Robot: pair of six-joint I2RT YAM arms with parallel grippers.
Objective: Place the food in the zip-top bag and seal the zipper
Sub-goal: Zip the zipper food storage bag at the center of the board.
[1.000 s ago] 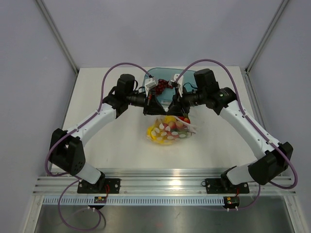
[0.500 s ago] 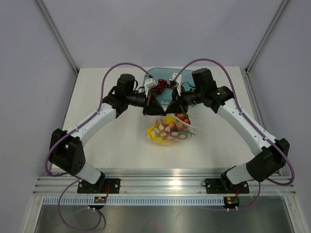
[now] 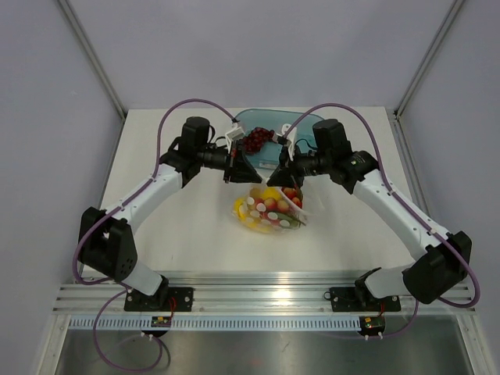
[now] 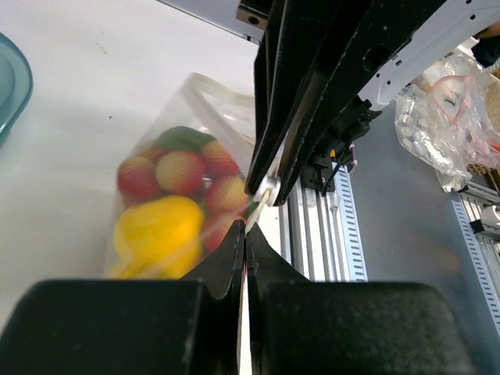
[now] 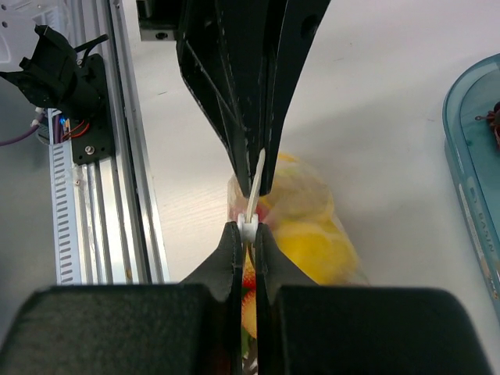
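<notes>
As left fingers (image 4: 223,266) and right fingers (image 5: 229,251) pinch zipper (image 5: 255,187), food (image 4: 156,230) in bag (image 4: 205,87)

Centre blocked, corners free
Left gripper (image 3: 248,180), right gripper (image 3: 271,183) and zip-top bag (image 3: 269,215) crowd mid-table; teal tray (image 3: 273,117) lines the far edge; near corners lie open.

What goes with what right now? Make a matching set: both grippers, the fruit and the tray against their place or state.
1. left gripper
2. right gripper
3. toy fruits
4. teal tray

A. inside the zip-top bag
B. far side of the table, beyond the bag
C. shut on the zipper strip
D. shut on the white slider tab

Pairs: 1-C, 2-D, 3-A, 4-B
</notes>
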